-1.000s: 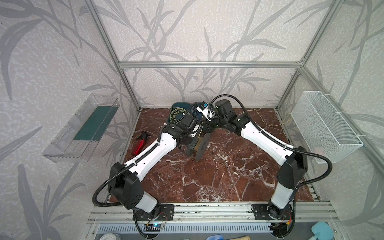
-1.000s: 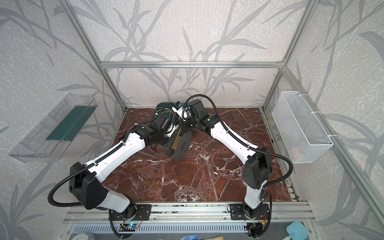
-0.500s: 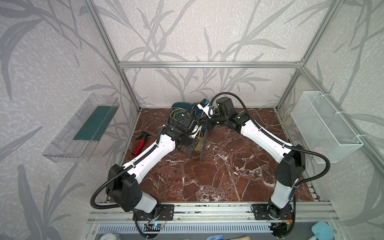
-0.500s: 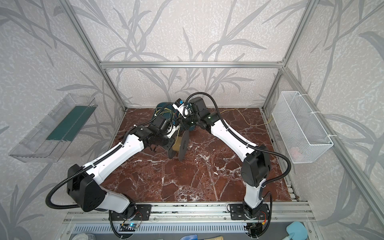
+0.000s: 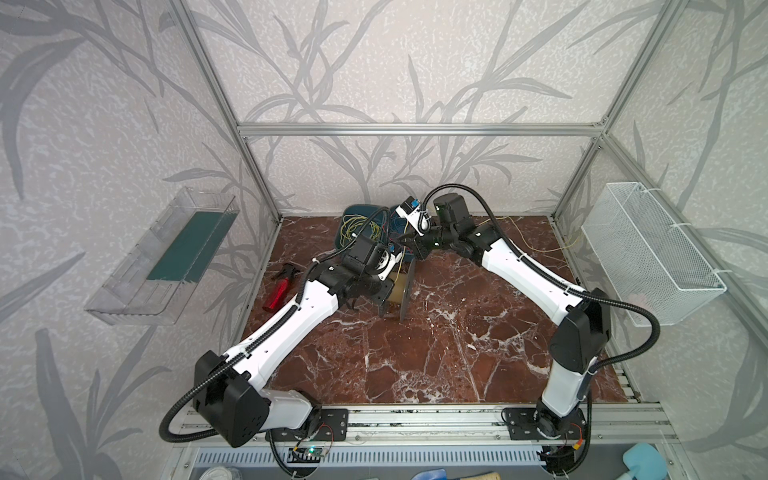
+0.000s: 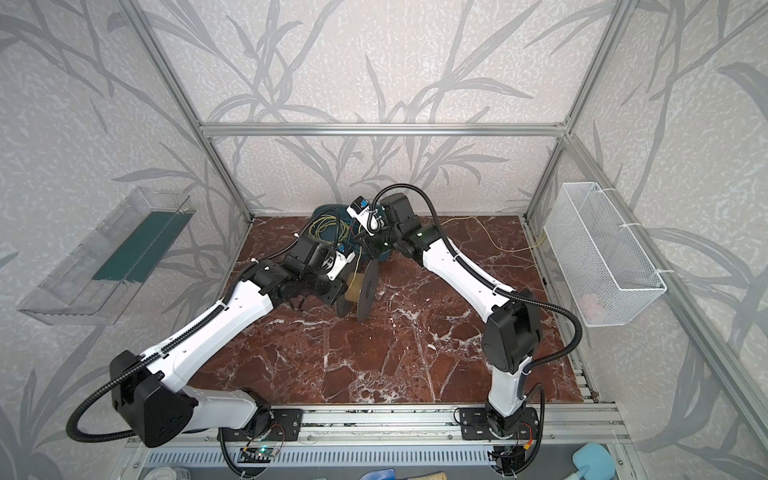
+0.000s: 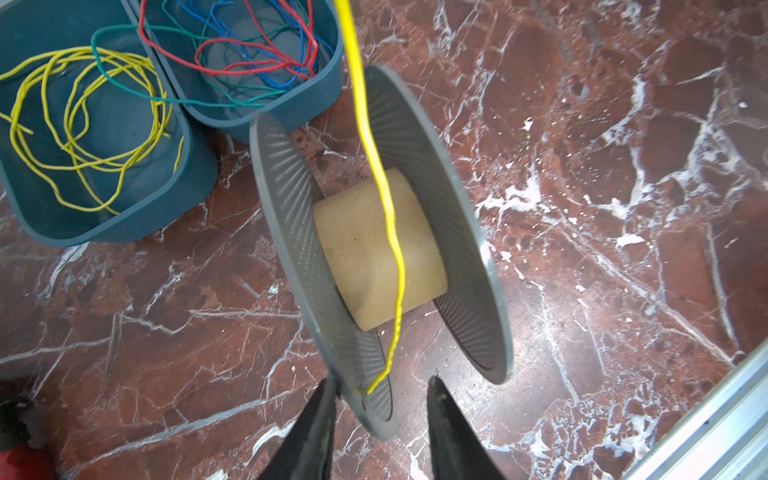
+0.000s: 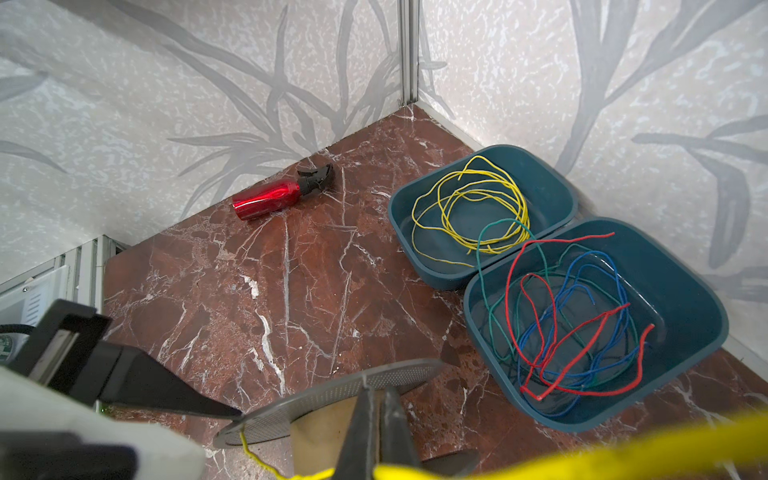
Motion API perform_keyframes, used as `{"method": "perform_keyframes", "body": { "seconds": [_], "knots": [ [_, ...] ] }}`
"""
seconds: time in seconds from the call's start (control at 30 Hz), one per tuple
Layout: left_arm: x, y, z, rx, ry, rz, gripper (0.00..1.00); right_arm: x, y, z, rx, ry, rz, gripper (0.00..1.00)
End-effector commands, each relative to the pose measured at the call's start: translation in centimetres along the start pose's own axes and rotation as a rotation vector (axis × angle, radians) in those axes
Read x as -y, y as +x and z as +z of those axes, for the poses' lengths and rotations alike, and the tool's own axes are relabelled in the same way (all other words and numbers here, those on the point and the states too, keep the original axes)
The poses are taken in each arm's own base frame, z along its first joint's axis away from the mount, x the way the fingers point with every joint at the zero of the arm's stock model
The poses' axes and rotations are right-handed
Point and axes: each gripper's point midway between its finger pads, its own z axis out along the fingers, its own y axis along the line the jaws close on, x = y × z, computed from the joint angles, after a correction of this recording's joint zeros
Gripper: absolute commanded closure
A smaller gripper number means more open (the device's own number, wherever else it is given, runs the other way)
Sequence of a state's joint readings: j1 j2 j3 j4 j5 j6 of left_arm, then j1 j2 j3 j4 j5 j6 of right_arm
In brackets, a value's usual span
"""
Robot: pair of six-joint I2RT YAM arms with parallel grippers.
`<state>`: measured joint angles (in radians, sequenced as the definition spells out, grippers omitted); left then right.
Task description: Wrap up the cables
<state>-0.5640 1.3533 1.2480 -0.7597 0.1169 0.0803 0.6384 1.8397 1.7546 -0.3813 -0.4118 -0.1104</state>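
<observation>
Two fingers [image 7: 316, 432] of the left gripper [image 7: 381, 386] stand wider apart than a second ago. One touches the rim of the spool's [image 7: 365, 249] flange [image 7: 291, 208] and its partner is clear, so nothing is clamped. The spool, leaning then, now stands on its edges at the far middle of the table [image 5: 436, 353] — ready, I judge, for winding. The right gripper [image 8: 378, 392] is pressed shut on the yellow cable [image 7: 384, 195], which crosses the bare core [image 7: 353, 232] to a hole in the flange. Both wrist views show that anchoring; only the top views show slack trailing far right [image 6: 498, 245] toward the wire basket [image 6: 602, 257].
</observation>
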Motion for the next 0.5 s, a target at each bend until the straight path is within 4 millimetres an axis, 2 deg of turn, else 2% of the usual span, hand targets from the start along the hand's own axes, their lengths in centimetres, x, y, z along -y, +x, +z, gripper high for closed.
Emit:
{"method": "perform_keyframes", "body": {
  "seconds": [0.0,0.17,0.47],
  "knots": [
    [0.6,-0.1,0.6,0.0,0.029,0.038,0.61,-0.5,-0.8,0.5,0.036,-0.036,-0.038,1.0],
    [0.0,-0.2,1.7,-0.032,0.001,0.031,0.61,-0.6,-0.7,0.2,0.037,-0.035,-0.075,1.0],
    [-0.5,-0.2,1.8,-0.027,-0.03,0.047,0.63,-0.5,-0.3,0.2,0.035,-0.048,-0.078,1.0]
  ]
}}
